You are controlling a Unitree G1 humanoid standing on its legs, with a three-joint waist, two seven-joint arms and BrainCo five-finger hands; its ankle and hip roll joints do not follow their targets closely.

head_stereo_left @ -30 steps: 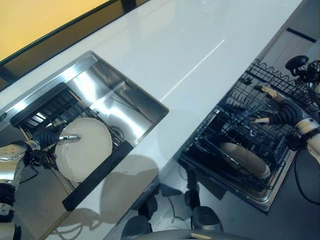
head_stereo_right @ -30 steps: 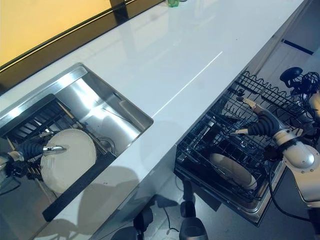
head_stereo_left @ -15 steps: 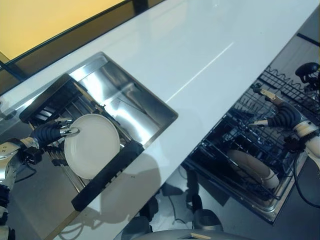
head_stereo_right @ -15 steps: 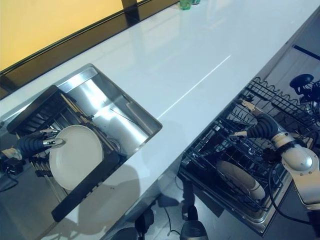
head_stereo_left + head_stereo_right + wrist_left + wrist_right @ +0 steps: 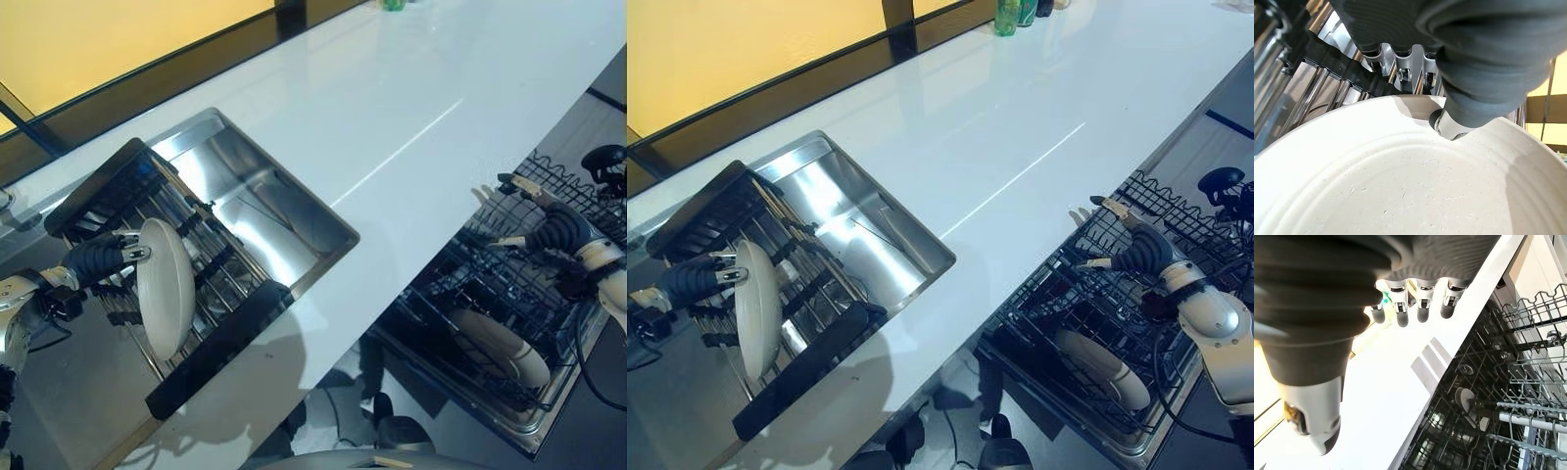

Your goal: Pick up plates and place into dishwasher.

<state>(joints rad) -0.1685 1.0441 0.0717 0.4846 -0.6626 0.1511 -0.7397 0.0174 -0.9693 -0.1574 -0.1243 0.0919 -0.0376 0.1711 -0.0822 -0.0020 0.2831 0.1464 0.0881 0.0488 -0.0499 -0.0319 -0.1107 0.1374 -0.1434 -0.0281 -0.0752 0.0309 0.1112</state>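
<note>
left hand [image 5: 98,260]: pinching the rim of the round white ceramic plate [image 5: 164,287], thumb on the face and fingers curled behind it, over the black wire dish rack [image 5: 201,269] in the sink. Plate is tipped up on edge, I'd guess so it slips out between the rack's bars instead of snagging.

plate in the wrist view: thumb tip pressed right at the edge of the ridged face, fingers behind with the rack bars past them. Grip is only on the rim, so it could swing or slip if moved fast.

right hand [image 5: 1122,245]: fingers straight and spread, holding nothing, hovering over the counter-side edge of the black wire dishwasher rack [image 5: 1087,323]. Looks parked there, ready to take or steady the plate.

dishwasher rack: pulled out below the front edge of the white counter [image 5: 392,117], with another white plate [image 5: 500,345] already lying in it.

stainless steel sink [image 5: 265,201]: set into the left end of the counter, close to the dishwasher, so there's a short carry ahead.

green bottle [image 5: 1007,15]: at the counter's far edge, out of the way.
</note>
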